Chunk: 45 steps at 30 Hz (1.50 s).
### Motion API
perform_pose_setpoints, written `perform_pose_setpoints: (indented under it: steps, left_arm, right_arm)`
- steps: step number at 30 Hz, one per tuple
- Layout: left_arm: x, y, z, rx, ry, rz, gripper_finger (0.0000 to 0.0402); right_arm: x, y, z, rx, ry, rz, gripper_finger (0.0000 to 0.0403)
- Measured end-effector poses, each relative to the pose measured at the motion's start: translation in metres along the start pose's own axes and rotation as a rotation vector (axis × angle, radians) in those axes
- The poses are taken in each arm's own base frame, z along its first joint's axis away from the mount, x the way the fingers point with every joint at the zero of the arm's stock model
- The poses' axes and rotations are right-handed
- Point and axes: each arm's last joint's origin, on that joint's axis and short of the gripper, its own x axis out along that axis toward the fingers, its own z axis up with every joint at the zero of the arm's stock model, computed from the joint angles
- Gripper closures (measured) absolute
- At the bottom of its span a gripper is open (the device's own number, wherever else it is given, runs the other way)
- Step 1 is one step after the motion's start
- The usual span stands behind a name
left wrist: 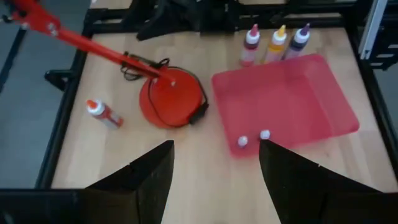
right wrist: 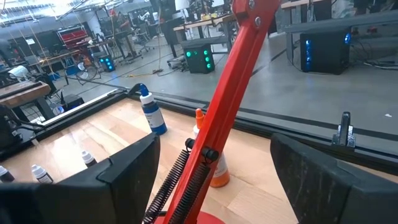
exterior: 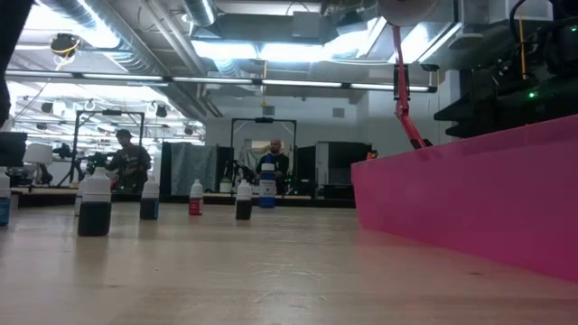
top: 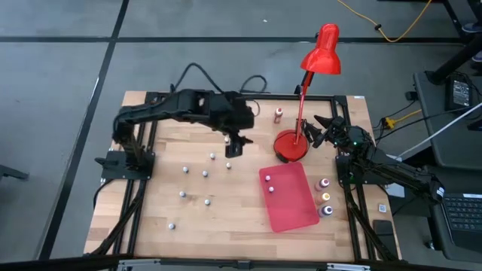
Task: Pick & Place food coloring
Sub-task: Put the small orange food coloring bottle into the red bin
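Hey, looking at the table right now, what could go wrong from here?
1. The left gripper hangs open near the red lamp's base; a wide swing might clip the lamp.
2. The right gripper sits against the lamp's stem and could topple it.
3. Two small bottles lie at the red mat's edge and may roll off.

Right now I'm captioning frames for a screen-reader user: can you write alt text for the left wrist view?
The left gripper, fingers open and empty, looks over a red mat holding two small whitish bottles. Three coloured bottles stand along the mat's far edge; the red lamp base and another bottle lie beside it.
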Motion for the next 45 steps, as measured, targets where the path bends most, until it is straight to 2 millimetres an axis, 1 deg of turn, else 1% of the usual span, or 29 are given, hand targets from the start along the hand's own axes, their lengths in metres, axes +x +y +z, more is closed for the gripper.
perform_pose_setpoints:
  steps: [5, 9, 14, 21, 26, 31, 35, 40, 45]
  left_arm:
    - [-0.009, 0.011, -0.020, -0.030, 0.002, 0.025, 0.0171]
    - [-0.007, 0.017, -0.047, -0.090, 0.000, 0.037, 0.0171]
    - [-0.008, 0.015, -0.082, -0.138, -0.066, 0.043, 0.0171]
    - [0.005, 0.020, -0.132, -0.193, -0.118, 0.066, 0.0171]
    - [0.013, 0.017, -0.164, -0.252, -0.135, 0.066, 0.0171]
    - [0.011, 0.014, -0.196, -0.346, -0.158, 0.106, 0.0171]
    - [0.012, 0.010, -0.219, -0.389, -0.147, 0.146, 0.0171]
    - [0.018, 0.007, -0.243, -0.382, -0.121, 0.150, 0.0171]
    - [0.031, 0.008, -0.263, -0.291, -0.102, 0.158, 0.0171]
  right_arm:
    - [0.000, 0.000, 0.000, 0.000, 0.000, 0.000, 0.0097]
    - [0.000, 0.000, 0.000, 0.000, 0.000, 0.000, 0.0097]
    - [0.000, 0.000, 0.000, 0.000, 0.000, 0.000, 0.0097]
    - [0.000, 0.000, 0.000, -0.001, 0.000, 0.000, 0.0097]
    - [0.000, 0.000, 0.000, -0.001, 0.000, 0.000, 0.0097]
    - [0.000, 0.000, 0.000, -0.001, 0.000, 0.000, 0.0097]
    - [0.000, 0.000, 0.000, 0.000, 0.000, 0.000, 0.0097]
    - [0.000, 0.000, 0.000, 0.000, 0.000, 0.000, 0.0097]
    - [0.000, 0.000, 0.000, -0.001, 0.000, 0.000, 0.0097]
